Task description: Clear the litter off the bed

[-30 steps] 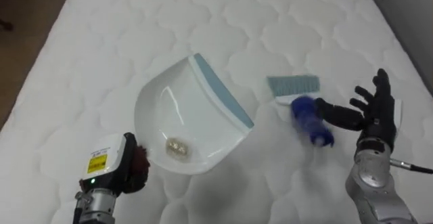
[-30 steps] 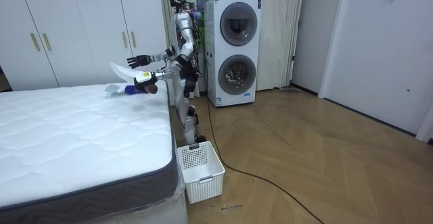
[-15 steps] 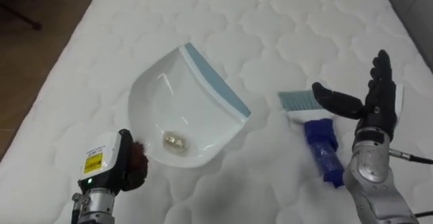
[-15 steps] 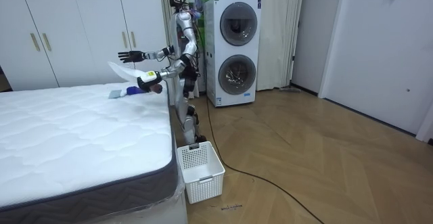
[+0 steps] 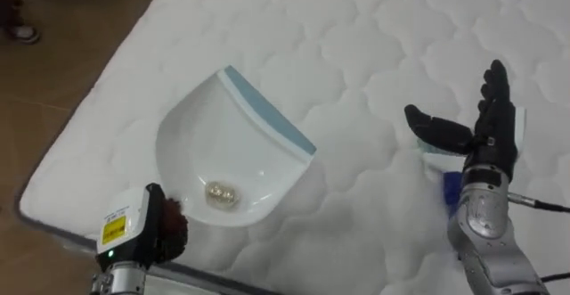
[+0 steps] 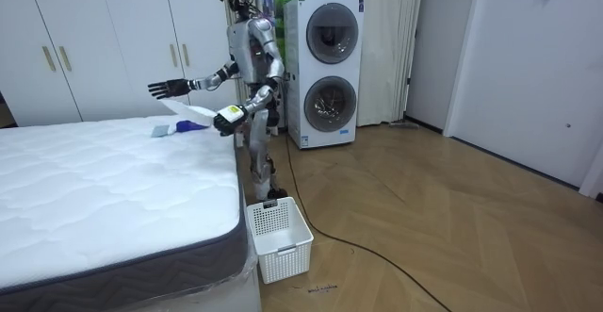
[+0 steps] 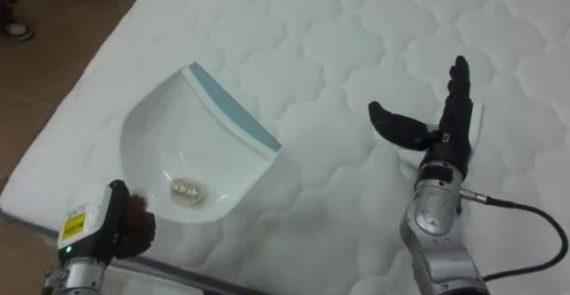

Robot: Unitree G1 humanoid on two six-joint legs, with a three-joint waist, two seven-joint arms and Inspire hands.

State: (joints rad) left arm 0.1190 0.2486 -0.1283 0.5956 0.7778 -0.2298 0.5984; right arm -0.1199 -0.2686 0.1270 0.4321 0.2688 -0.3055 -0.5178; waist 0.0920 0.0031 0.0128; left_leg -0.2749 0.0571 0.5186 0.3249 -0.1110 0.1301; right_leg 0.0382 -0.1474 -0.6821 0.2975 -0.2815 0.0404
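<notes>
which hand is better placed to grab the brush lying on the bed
Right. The right robot hand hovers open directly above the brush on the mattress. The left robot hand is far across, at the dustpan by the bed's edge.

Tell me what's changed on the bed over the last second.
The blue-handled brush, in motion beside the open right hand a second ago, now lies still on the white quilted mattress under it. Unchanged: the left hand holds the white plastic dustpan, debris inside.
</notes>
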